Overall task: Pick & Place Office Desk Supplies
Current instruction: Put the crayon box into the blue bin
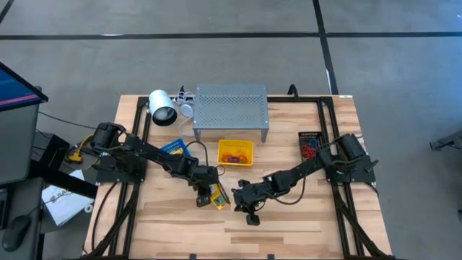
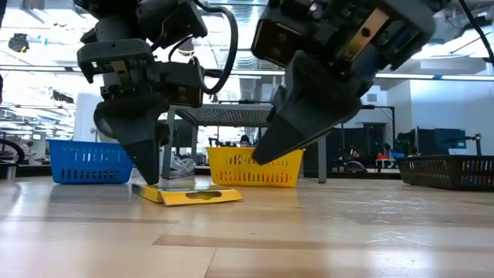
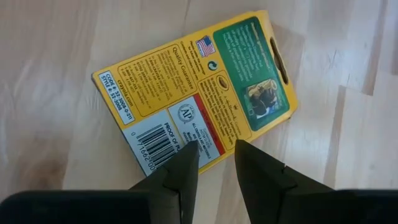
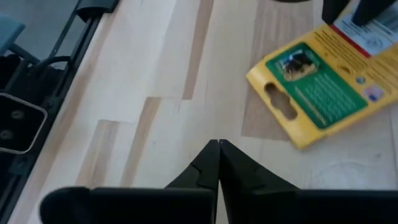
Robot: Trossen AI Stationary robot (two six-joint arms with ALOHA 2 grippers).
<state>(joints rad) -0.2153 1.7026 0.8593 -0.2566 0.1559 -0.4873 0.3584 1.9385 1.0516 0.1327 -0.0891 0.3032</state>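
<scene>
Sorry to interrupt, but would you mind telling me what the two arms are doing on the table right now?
The left gripper is down over a crayon box lying flat on the table, fingers slightly apart at the box's edge, not yet gripping it. The right gripper is shut and empty, hovering just beside the box. Behind them a yellow bin already holds some rubber bands, with a blue bin, a black bin and the shelf nearby.
</scene>
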